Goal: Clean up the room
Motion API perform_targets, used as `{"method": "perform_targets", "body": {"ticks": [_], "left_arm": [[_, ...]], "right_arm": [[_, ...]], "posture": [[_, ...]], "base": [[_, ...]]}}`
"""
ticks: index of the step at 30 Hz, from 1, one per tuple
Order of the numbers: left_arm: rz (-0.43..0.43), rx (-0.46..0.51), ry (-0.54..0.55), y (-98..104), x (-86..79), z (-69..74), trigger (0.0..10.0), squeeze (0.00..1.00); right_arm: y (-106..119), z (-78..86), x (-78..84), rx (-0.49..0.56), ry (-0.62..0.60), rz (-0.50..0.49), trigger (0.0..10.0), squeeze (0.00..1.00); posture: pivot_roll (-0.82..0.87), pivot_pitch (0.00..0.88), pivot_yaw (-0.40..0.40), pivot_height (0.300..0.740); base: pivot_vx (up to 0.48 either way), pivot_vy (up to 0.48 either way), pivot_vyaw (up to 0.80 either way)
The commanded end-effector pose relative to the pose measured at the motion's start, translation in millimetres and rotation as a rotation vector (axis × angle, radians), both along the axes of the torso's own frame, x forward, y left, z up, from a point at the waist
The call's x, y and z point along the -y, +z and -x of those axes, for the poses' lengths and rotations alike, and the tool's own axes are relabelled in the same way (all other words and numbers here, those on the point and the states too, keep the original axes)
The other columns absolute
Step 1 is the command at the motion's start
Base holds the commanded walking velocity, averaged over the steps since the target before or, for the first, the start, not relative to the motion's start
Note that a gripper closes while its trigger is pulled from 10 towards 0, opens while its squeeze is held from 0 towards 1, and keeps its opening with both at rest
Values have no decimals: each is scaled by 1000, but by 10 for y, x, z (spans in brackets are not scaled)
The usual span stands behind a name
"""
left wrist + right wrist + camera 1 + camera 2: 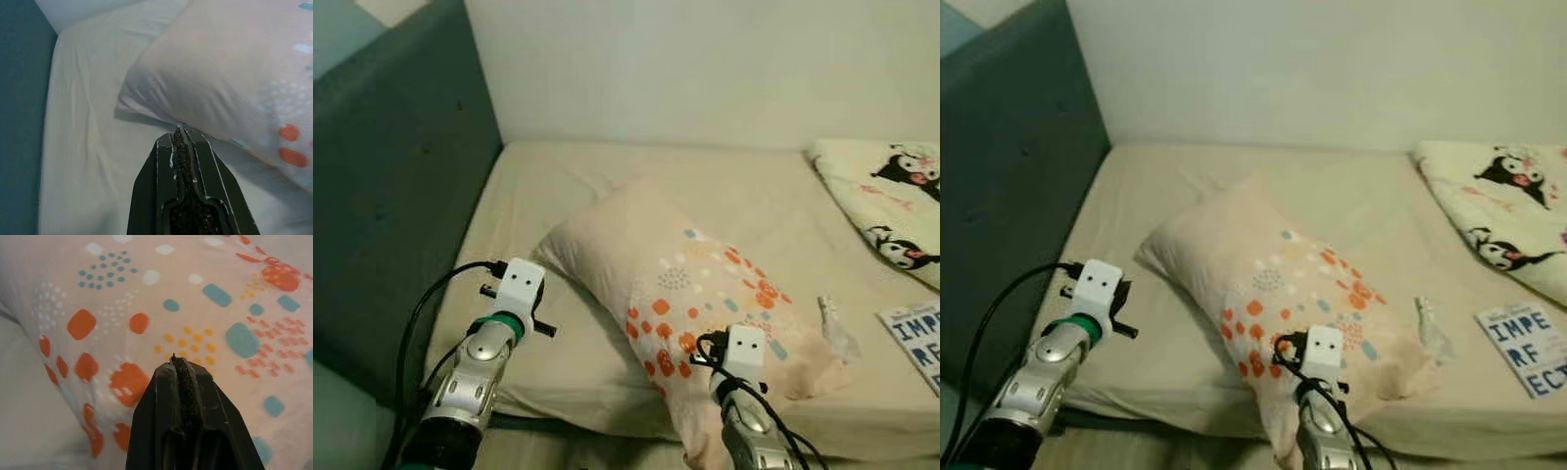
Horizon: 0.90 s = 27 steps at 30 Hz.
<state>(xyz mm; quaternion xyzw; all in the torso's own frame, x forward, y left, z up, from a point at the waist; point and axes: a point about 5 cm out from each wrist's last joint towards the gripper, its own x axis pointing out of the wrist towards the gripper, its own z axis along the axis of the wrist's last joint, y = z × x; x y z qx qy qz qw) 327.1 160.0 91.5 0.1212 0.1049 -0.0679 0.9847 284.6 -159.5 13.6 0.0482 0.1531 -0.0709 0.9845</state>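
A soft peach pillow with orange and blue spots [690, 294] lies slanted on the beige bed sheet [558, 343]. Left gripper [178, 131], fingers pressed together, sits beside its edge. Right gripper [180, 363], also pressed together, is over the spots.

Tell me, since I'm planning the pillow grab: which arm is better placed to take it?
Probably the right: the right gripper, fingers shut, hovers over the pillow. The left gripper, also shut, points at its edge from beside it.

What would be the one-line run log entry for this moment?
left hand: shut, at edge of peach pillow with orange and teal dots | right hand: shut, over pillow | beige bed sheet
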Motion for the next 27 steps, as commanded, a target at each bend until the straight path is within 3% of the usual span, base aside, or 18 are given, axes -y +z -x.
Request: {"method": "perform_targets", "body": {"ticks": [1,10,11,14,18,27], "left_arm": [[9,-36,6,-82,-6,37,10000,0],[27,-46,39,-84,-50,30,10000,0],[118,-87,92,-116,-98,31,10000,0],[162,-106,117,-131,-121,36,10000,0],[149,-96,117,-126,-130,41,10000,0],[77,-85,96,-132,-147,55,10000,0]], "right_arm": [[-58,45,17,-29,-7,-3,10000,0],[-65,48,23,-33,-6,-1,10000,0],[-67,53,27,-34,-6,0,10000,0],[-69,55,30,-35,-5,0,10000,0],[-70,56,33,-36,-3,2,10000,0],[-68,47,33,-39,7,2,10000,0]], "posture": [[161,26,64,740],[162,29,62,740],[162,31,60,740],[162,31,59,740],[162,32,55,740],[167,40,47,740]], "base": [[0,-480,0],[0,-408,0],[0,439,0],[0,466,0],[0,480,0],[0,0,0]]}}
